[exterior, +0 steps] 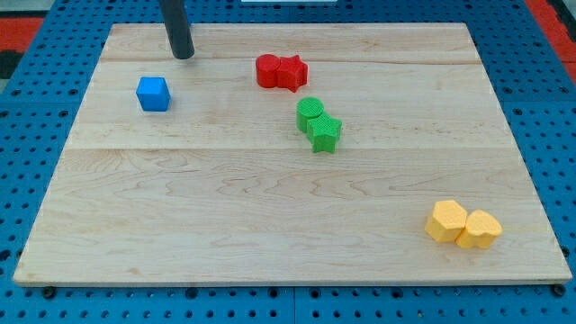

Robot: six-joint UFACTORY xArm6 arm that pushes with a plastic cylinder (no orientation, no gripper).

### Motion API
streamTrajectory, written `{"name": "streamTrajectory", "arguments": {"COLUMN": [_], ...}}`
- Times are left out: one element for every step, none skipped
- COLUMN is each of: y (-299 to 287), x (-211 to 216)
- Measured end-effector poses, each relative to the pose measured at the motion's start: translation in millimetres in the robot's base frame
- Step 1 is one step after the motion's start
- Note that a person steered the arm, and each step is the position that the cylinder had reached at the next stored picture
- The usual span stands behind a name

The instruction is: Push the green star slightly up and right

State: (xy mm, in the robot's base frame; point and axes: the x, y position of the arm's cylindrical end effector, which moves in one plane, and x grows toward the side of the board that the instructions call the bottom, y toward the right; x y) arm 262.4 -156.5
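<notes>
The green star [325,132] lies just right of the board's middle, touching a green round block [310,112] at its upper left. My tip [184,54] stands near the board's top left, far up and left of the green star, above and right of the blue cube [153,94].
A red round block [268,70] and a red star [292,72] touch each other near the top middle. Two yellow blocks, a hexagon [446,221] and a heart-like one [480,229], sit together at the bottom right. The wooden board [270,225] rests on a blue perforated base.
</notes>
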Motion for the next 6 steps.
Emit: {"name": "streamTrajectory", "arguments": {"y": [27.6,63.8,97.3,109.7,121.0,152.0], "x": [16.1,42.9,50.5,72.1,129.3,185.0]}}
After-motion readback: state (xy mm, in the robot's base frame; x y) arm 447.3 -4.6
